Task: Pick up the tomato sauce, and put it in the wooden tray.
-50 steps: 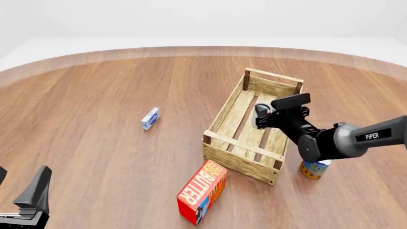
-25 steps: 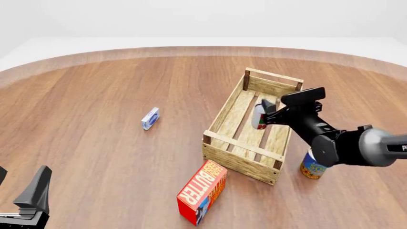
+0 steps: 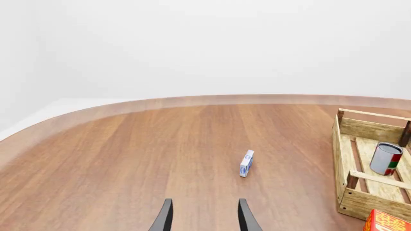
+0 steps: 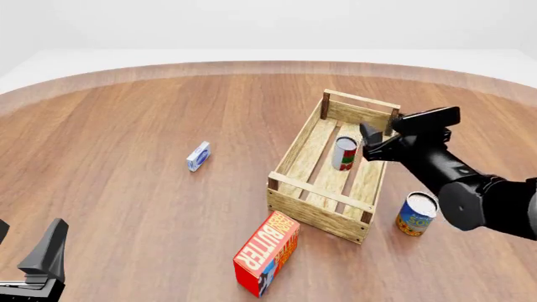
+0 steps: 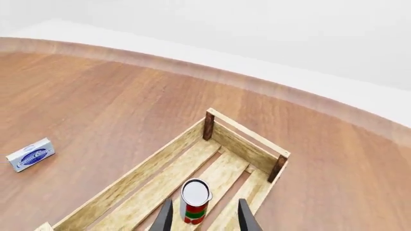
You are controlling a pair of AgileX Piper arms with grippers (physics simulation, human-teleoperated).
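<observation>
Red-white label, silver lid – tomato sauce upright in wooden tray | both jaws parted – empty

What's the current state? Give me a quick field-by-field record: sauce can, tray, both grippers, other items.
tomato sauce: standing upright on the slats inside the wooden tray, free of both grippers
wooden tray: on the table, right of centre in the front view
right gripper: open, beside the tomato sauce, just above the tray's right side
left gripper: open, holding nothing, at the near left, far from the tray
blue and yellow can: upright on the table outside the tray's right side
butter box: in front of the tray's near end
small blue box: left of the tray
</observation>
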